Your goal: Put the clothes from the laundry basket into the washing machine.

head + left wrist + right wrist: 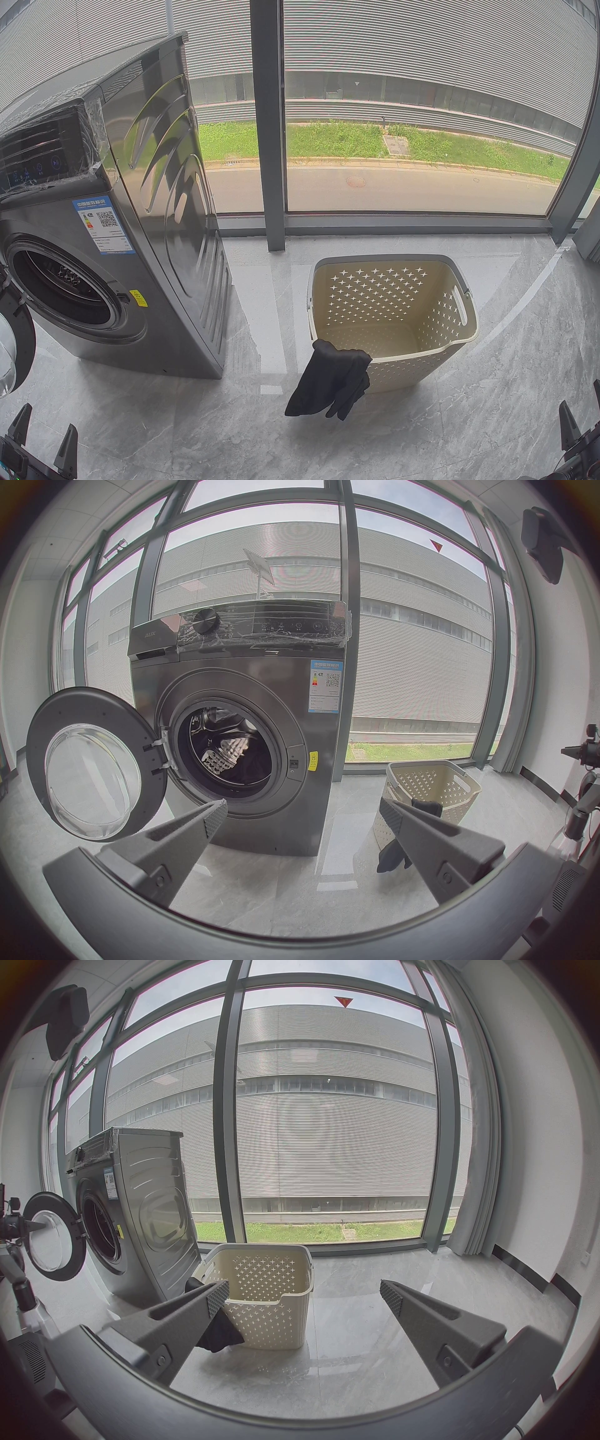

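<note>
Left hand (301, 805) and right hand (303, 1285) both gape wide and empty, short of the laundry basket (387, 257). One black garment (330, 378) hangs over the basket's near rim, mostly outside. Left of the basket stands the washing machine (169, 250), its door (94, 764) open.

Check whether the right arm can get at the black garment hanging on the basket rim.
Probably yes. The black garment hangs over the near rim of the laundry basket, with only floor between it and the open right hand. It may need a long reach.
</note>
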Controlling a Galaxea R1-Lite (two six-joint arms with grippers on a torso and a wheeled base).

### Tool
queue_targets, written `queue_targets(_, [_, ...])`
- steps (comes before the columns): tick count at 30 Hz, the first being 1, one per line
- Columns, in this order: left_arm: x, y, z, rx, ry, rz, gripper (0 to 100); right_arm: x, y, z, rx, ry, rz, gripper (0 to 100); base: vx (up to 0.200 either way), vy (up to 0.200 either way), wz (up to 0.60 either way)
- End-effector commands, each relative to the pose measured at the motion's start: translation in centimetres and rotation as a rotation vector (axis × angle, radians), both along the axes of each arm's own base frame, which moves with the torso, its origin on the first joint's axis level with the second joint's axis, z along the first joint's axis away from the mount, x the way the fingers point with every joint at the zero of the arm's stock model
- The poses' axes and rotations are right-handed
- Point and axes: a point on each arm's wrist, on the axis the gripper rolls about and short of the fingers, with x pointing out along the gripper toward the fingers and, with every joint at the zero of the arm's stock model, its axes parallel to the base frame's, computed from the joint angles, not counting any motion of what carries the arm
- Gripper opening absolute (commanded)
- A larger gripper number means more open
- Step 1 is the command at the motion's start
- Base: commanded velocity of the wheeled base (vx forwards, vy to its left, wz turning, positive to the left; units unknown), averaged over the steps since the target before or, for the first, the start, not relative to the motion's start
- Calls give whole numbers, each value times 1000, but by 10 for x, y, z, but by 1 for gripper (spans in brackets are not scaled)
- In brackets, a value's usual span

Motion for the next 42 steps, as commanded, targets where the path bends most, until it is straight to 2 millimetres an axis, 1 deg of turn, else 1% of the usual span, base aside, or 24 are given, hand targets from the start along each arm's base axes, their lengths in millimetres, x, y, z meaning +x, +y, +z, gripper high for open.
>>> queue_targets(1, [0, 0, -5, -1, 0, 2, 100, -22, 0, 78, 11, -248, -4, 100, 0, 0, 0])
queue_targets(2, [0, 0, -5, 0, 0, 0, 100, -17, 0, 94, 9, -219, 8, 100, 0, 0, 0])
queue_targets(4, [0, 0, -4, 0, -2, 0, 100, -8, 0, 98, 4, -159, 46, 100, 0, 0, 0])
queue_targets(7, [0, 0, -4, 0, -2, 0, 100, 4, 4, 84, 2, -50, 220, 100, 0, 0, 0])
queue_targets(8, [0, 0, -4, 0, -2, 0, 100, 4, 4, 84, 2, -50, 220, 100, 0, 0, 0])
queue_targets(9, [0, 0, -5, 0, 0, 0, 100, 18, 7, 78, 35, 49, 332, 100, 0, 0, 0])
queue_targets(11, [0, 0, -4, -1, -2, -1, 100, 27, 8, 74, 74, 123, 409, 100, 0, 0, 0])
queue_targets(13, [0, 0, -4, 0, -2, -1, 100, 35, 10, 72, 88, 183, 461, 100, 0, 0, 0])
queue_targets(15, [0, 0, -5, 0, 0, -1, 100, 53, 11, 69, 102, 291, 510, 100, 0, 0, 0])
queue_targets(16, [0, 0, -5, 0, 0, -1, 100, 53, 11, 69, 102, 291, 510, 100, 0, 0, 0])
queue_targets(17, [0, 0, -5, -1, 0, -1, 100, 67, 12, 68, 95, 355, 532, 100, 0, 0, 0])
queue_targets(18, [0, 0, -5, -1, 0, 0, 100, 70, 13, 68, 93, 363, 536, 100, 0, 0, 0])
queue_targets(20, [0, 0, -5, -1, 0, 0, 100, 93, 17, 67, 91, 425, 588, 100, 0, 0, 0])
queue_targets(23, [0, 0, -5, -1, 0, 0, 100, 111, 28, 63, 73, 441, 679, 100, 0, 0, 0])
queue_targets(26, [0, 0, -5, -1, 0, -1, 100, 124, 36, 57, 62, 481, 716, 100, 0, 0, 0])
queue_targets(29, [0, 0, -5, -1, 0, 0, 100, 141, 41, 46, 54, 573, 681, 100, 0, 0, 0])
queue_targets(30, [0, 0, -5, -1, 0, 0, 100, 141, 41, 45, 54, 577, 679, 100, 0, 0, 0])
queue_targets(31, [0, 0, -5, -1, 0, 2, 100, 149, 44, 42, 51, 601, 676, 100, 0, 0, 0])
queue_targets(36, [0, 0, -4, 0, -2, 0, 100, 170, 55, 36, 39, 610, 699, 100, 0, 0, 0])
queue_targets(37, [0, 0, -5, -1, 0, 0, 100, 175, 60, 33, 35, 609, 715, 100, 0, 0, 0])
queue_targets(42, [0, 0, -5, -1, 0, 0, 100, 191, 73, 22, 19, 625, 733, 100, 0, 0, 0])
